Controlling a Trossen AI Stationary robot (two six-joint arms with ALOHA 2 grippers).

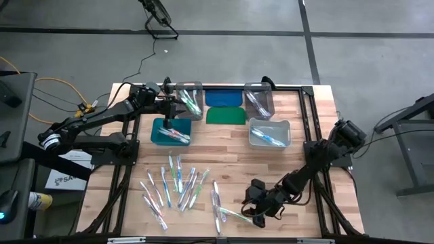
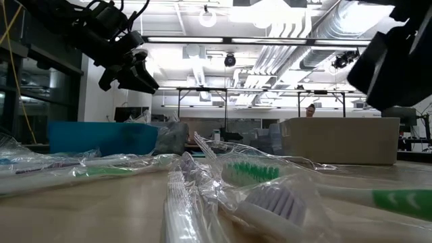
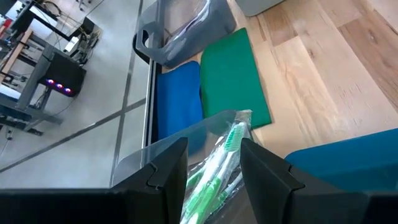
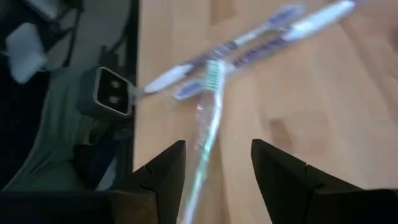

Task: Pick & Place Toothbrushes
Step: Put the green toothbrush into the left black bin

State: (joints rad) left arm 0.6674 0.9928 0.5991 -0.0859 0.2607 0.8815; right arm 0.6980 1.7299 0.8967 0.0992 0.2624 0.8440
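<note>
My left gripper [image 3: 214,146] hangs over the far-left clear bin [image 1: 190,99], part open and empty above a green toothbrush [image 3: 227,149] in a clear wrapper. Near the table's front edge my right gripper [image 4: 217,149] is open and slants down. Its fingers stand on either side of a green-and-clear toothbrush [image 4: 208,118] that lies flat on the wood, with two purple ones [image 4: 261,37] just beyond it. Several more wrapped toothbrushes [image 1: 178,190] lie loose at the front left. My left gripper holds nothing; its two fingers stand apart above the wrapped green toothbrush. The fingers come from the table's left, slanting down. The brush lies in the bin.
A teal bin [image 1: 171,132] holding toothbrushes sits near my left gripper. Two clear bins [image 1: 259,98] [image 1: 269,133] with toothbrushes stand at the far right. A blue lid [image 1: 224,98] and a green lid [image 1: 226,116] lie flat between the bins. Bare wood shows in the table's middle.
</note>
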